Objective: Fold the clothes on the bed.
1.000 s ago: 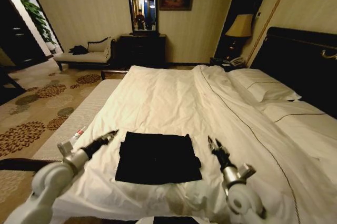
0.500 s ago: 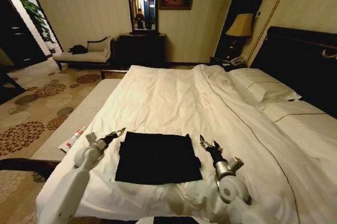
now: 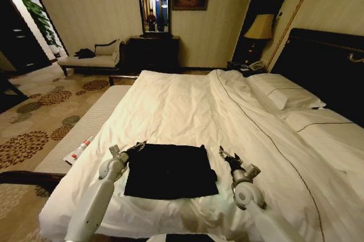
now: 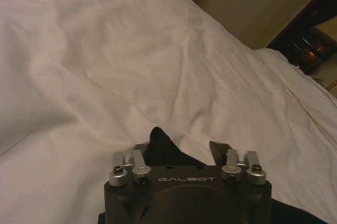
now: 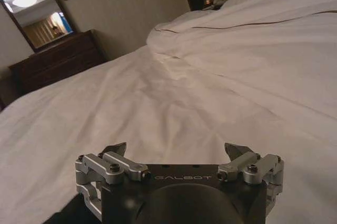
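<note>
The clothes are a black T-shirt (image 3: pixel 169 169) lying flat as a rough rectangle on the white duvet of the bed (image 3: pixel 182 111), near its front edge. My left gripper (image 3: pixel 136 147) is low at the shirt's far left corner. In the left wrist view it (image 4: pixel 185 148) is open, with black fabric (image 4: pixel 171 155) between its fingers. Just right of the shirt's far right corner, my right gripper (image 3: pixel 226 155) hovers low over the duvet. It (image 5: pixel 176 150) is open over bare sheet, with the shirt's edge (image 5: pixel 66 214) beside it.
A long padded bench (image 3: pixel 85 128) runs along the bed's left side, with a small white tube (image 3: pixel 79 150) on it. Pillows (image 3: pixel 281 94) and a dark headboard (image 3: pixel 324 66) are at the right. A dresser (image 3: pixel 152 54), a chaise longue (image 3: pixel 94 57) and a lamp (image 3: pixel 259 29) stand at the far wall.
Both arms have stretched forward and dropped toward the bed. The left gripper moved right onto the shirt's far left corner. The right gripper sank beside the far right corner.
</note>
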